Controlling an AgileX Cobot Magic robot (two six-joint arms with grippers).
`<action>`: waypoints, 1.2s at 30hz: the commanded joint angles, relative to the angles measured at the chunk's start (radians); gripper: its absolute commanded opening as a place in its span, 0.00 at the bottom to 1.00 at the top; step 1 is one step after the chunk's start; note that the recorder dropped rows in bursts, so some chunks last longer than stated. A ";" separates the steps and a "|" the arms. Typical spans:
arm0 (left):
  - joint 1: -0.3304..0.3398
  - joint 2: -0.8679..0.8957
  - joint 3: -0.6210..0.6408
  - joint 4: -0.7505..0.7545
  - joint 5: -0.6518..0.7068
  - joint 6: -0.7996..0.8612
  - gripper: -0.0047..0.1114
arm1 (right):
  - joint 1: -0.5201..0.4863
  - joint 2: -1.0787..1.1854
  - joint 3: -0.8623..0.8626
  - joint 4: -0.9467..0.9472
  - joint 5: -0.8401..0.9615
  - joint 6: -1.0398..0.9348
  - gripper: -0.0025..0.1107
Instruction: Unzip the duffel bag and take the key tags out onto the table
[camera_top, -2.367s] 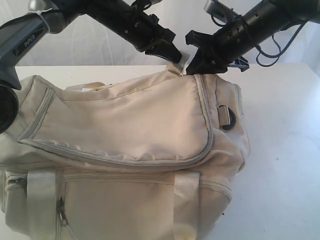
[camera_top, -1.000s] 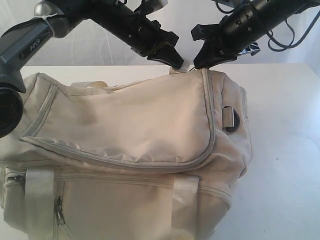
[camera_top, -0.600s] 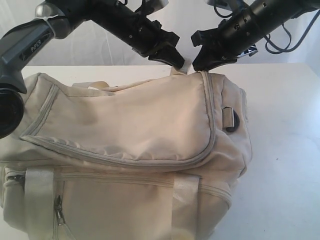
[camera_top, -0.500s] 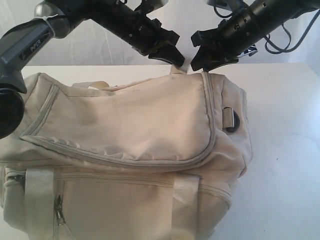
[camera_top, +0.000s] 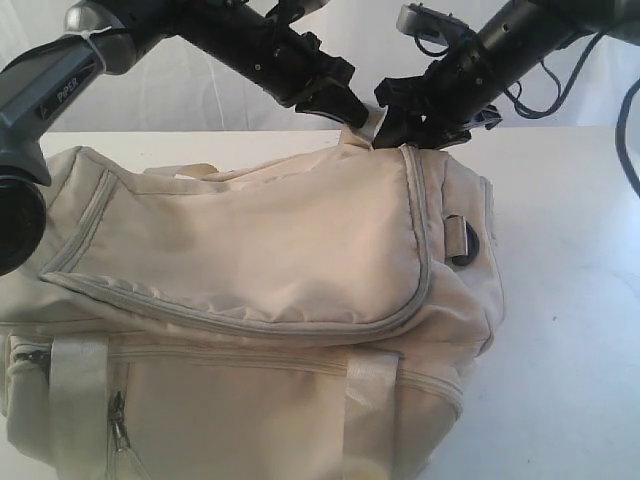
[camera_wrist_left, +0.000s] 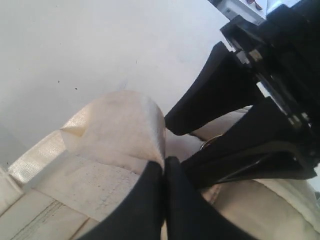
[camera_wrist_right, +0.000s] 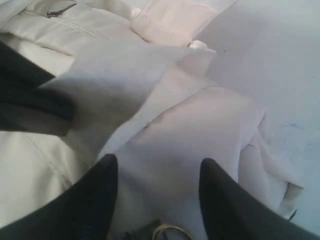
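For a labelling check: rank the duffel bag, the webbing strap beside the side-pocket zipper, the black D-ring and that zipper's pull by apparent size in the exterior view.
1. duffel bag
2. webbing strap
3. black D-ring and zipper pull: alike, pull nearer the camera; unranked.

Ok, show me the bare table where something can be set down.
Widest bare table: right of the duffel bag, out to the view's edge. Narrow strip behind the bag. Crowded: its far top corner, where left gripper and right gripper meet.
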 joint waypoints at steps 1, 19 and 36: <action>0.002 -0.022 -0.011 -0.045 0.006 0.005 0.04 | -0.069 -0.007 -0.010 0.089 0.039 0.009 0.47; 0.002 -0.022 -0.011 -0.045 -0.003 0.021 0.04 | -0.120 0.068 0.066 0.358 0.082 -0.024 0.43; 0.002 -0.022 -0.011 -0.036 -0.003 0.021 0.04 | -0.120 -0.025 0.081 0.375 0.082 -0.064 0.02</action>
